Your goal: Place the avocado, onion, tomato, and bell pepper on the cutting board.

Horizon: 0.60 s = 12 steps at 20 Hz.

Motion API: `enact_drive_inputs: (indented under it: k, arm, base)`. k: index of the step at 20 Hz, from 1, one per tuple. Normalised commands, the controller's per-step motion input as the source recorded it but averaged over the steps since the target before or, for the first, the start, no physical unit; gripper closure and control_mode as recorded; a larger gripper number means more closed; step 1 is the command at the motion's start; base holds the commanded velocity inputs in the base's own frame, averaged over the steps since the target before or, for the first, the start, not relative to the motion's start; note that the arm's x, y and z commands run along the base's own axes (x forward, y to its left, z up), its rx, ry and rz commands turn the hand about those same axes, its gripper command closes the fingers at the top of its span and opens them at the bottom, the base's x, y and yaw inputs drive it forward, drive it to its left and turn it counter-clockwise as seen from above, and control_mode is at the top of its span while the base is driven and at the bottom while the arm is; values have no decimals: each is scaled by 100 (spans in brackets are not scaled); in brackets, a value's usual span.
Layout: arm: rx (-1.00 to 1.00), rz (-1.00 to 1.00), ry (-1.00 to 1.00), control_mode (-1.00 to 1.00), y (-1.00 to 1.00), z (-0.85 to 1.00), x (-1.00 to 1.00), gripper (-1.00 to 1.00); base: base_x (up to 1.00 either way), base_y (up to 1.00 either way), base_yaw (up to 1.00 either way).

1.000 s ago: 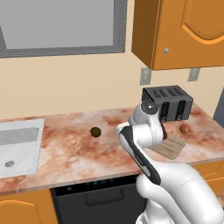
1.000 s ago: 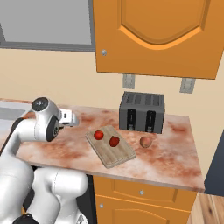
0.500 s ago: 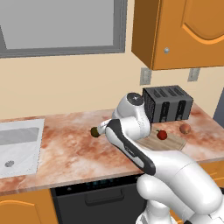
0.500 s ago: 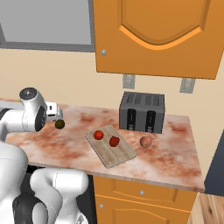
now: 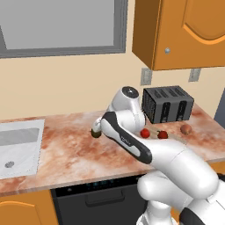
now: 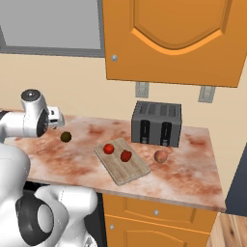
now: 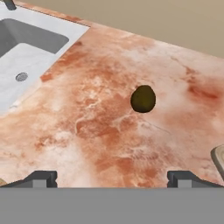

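The avocado [image 7: 143, 99], a dark olive ball, lies on the counter [image 7: 109, 131] beyond the wide-apart pincer [image 7: 112, 178].

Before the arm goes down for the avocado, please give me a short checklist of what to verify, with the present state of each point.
1. Gripper open wide enough for the avocado: ok.
2. Gripper holding nothing: ok.
3. Avocado free on the counter, nothing touching it: ok.
4. Avocado centred between the fingertips: not ok, it lies ahead and a little to one side in the hand view.
5. Free space on the cutting board beside the two red vegetables: ok.
6. Onion on the board: not ok, it sits on the counter beside the toaster.
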Motion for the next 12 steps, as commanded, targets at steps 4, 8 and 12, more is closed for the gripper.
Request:
enact_drive_inputs:
  k: [4,8,12]
  arm:
    - [0,0,0,-100,11,0,24,-100]
    - [-1,0,0,-100,4,0,30,-100]
    - [-1,-2,1,-100,0,0,27,-100]
  base:
    - [0,0,0]
    - [0,0,0]
    - [0,0,0]
